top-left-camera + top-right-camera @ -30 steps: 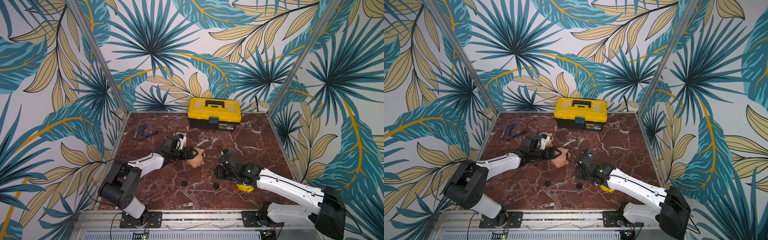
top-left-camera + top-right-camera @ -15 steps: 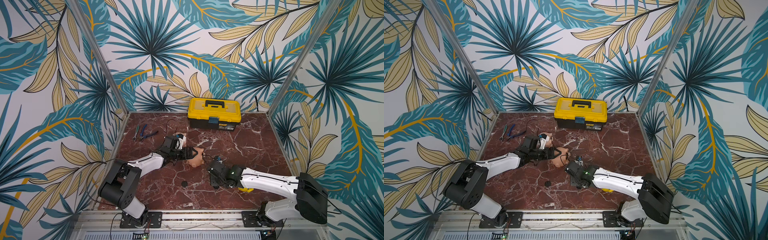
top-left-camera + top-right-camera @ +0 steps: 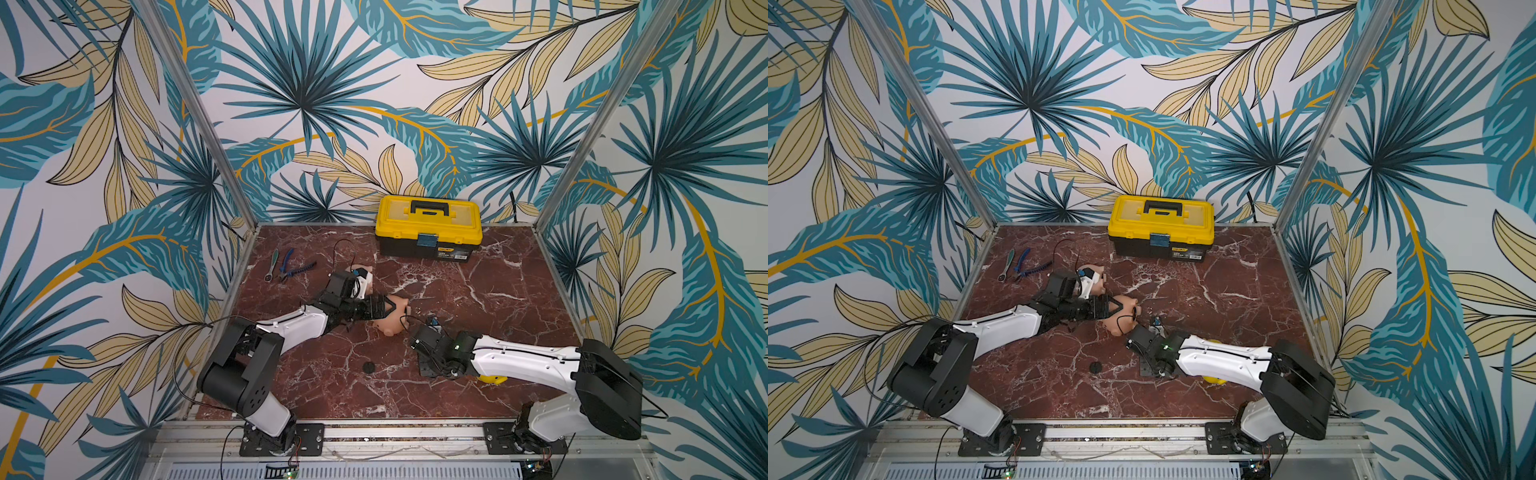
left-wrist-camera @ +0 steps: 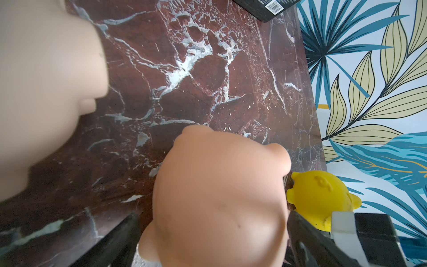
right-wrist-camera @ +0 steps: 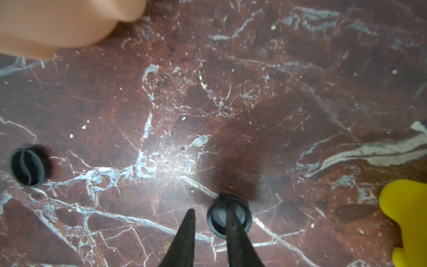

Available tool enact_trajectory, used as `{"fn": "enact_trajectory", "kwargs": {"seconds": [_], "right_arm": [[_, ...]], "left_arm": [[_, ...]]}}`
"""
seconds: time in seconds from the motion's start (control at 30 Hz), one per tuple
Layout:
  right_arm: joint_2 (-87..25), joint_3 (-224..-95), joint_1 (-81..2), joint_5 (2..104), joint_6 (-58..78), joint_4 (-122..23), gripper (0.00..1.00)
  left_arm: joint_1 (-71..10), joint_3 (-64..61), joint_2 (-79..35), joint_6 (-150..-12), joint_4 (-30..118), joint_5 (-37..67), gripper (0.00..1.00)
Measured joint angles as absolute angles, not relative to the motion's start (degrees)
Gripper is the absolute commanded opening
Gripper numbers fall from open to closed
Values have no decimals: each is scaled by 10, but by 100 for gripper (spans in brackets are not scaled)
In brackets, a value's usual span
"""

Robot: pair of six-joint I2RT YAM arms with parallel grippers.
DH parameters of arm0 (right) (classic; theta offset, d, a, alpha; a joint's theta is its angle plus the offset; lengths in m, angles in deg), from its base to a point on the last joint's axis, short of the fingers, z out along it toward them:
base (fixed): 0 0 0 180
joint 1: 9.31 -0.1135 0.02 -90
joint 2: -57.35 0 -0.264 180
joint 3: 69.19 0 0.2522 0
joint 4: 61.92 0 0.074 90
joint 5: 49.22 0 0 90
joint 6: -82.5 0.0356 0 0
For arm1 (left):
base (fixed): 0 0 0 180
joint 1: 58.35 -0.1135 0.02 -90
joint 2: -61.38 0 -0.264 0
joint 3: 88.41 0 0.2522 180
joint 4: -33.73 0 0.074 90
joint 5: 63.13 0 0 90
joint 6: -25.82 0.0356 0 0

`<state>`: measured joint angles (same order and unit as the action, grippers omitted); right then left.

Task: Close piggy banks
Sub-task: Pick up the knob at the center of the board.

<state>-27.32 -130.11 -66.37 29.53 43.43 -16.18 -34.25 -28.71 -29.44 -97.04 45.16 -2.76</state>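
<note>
The peach-pink piggy bank lies mid-table between the fingers of my left gripper. That gripper stands open, with a small gap showing at one finger. The pale pink piggy bank sits just behind the left wrist. The yellow piggy bank is mostly hidden under my right arm. My right gripper points down at a black round disc. Its jaws are narrow but apart: one tip sits over the disc's hollow, the other just outside the rim. A second black disc lies loose to the left.
A yellow-and-black toolbox stands against the back wall. Blue-handled pliers and a small wrench lie at the back left. Patterned walls close in the marble table on three sides.
My right arm has swung left towards the table's middle and come down over a black disc, and its jaws have narrowed. The left arm and the peach-pink pig have not moved.
</note>
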Motion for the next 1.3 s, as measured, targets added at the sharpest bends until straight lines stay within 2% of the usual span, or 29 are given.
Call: {"fn": "enact_trajectory", "kwargs": {"seconds": [0.33,0.7,1.3], "right_arm": [[-281,-1291,-667,304,446,-149,25],[-292,-1290,-667,306,448,-148,16],[-308,-1286,-667,308,456,-148,14]], "left_arm": [[-343,-287,-295,-970,452,-28,100],[-343,-287,-295,-970,452,-30,99],[-343,-287,-295,-970,452,-30,100]]}}
